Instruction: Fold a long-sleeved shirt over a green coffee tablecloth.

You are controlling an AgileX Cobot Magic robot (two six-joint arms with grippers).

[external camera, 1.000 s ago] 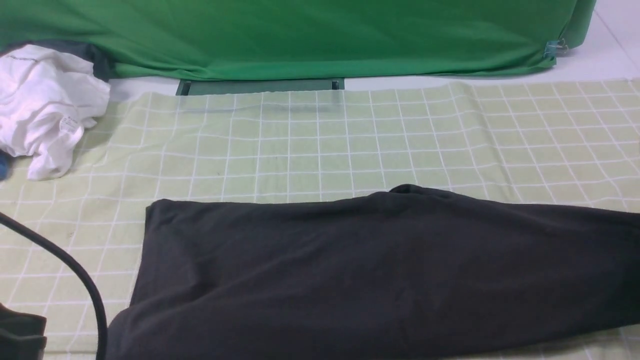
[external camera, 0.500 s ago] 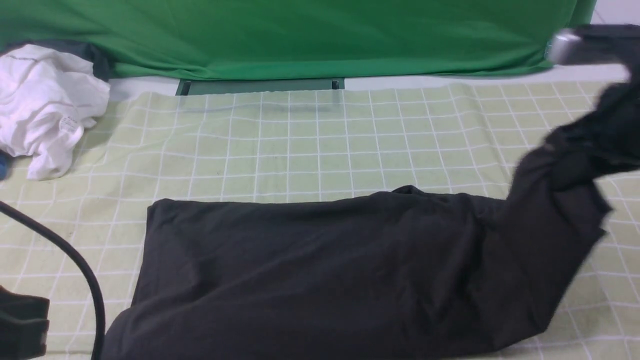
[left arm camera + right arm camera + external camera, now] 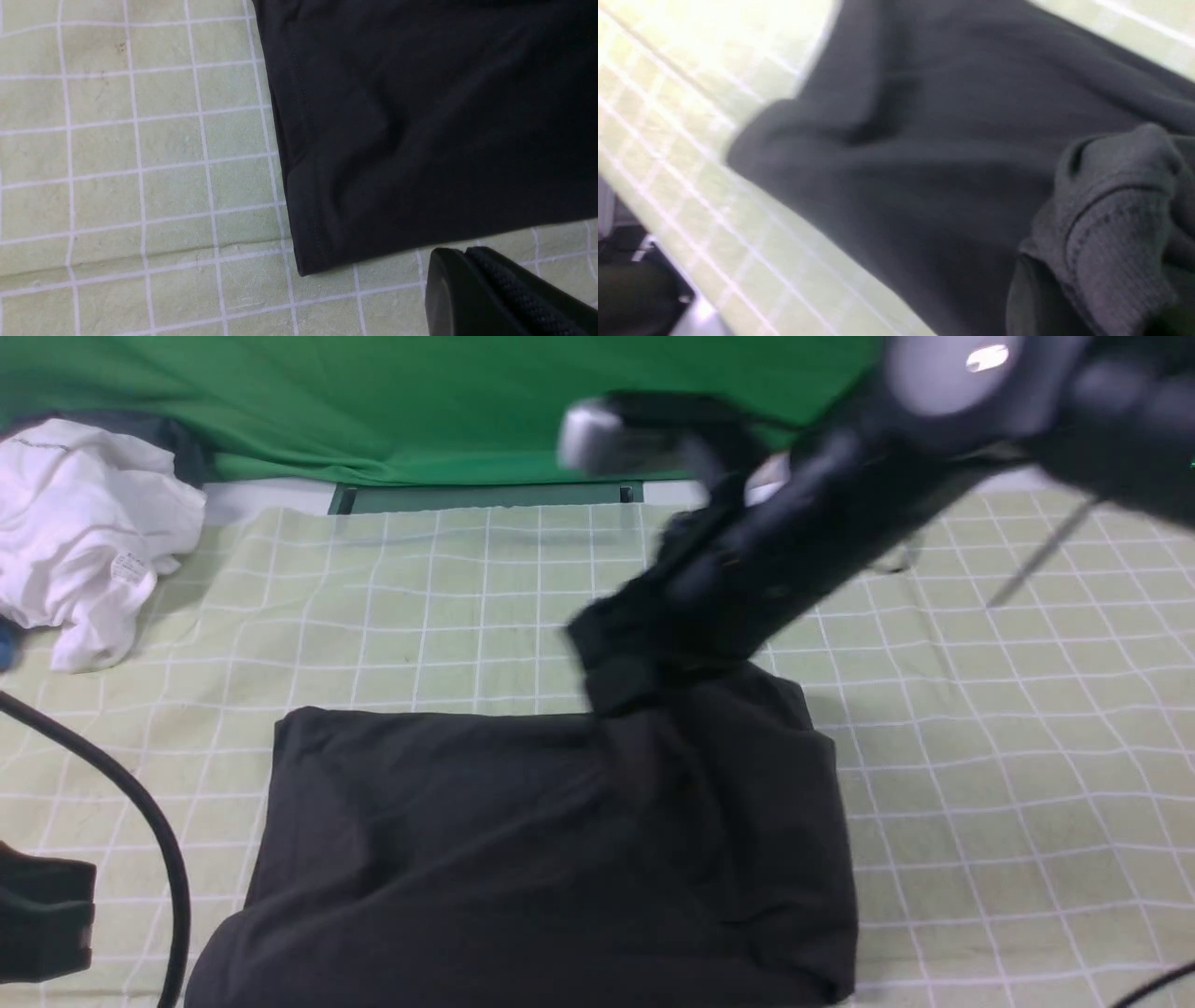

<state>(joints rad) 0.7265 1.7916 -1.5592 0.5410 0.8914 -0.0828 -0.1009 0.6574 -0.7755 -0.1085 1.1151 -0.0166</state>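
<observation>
Our right tool [image 3: 642, 639] pinches the raised end of the long-sleeved shirt [image 3: 523, 859], whose body lies on the green coffee tablecloth [image 3: 980, 728]. Our left tool [image 3: 462, 266], pressed together, holds nothing. We judge a crosswise fold is in hand; next, lay that end flat and release.

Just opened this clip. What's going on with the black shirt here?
The right gripper has its jaws closed on a bunched, ribbed end of the black long-sleeved shirt. Within the last second it has swung that end from the far right back over the shirt's body, which lies on the checked pale-green tablecloth. The held fabric is lifted, not yet laid down. The left gripper, jaws shut and empty, is beside the shirt's corner.
</observation>
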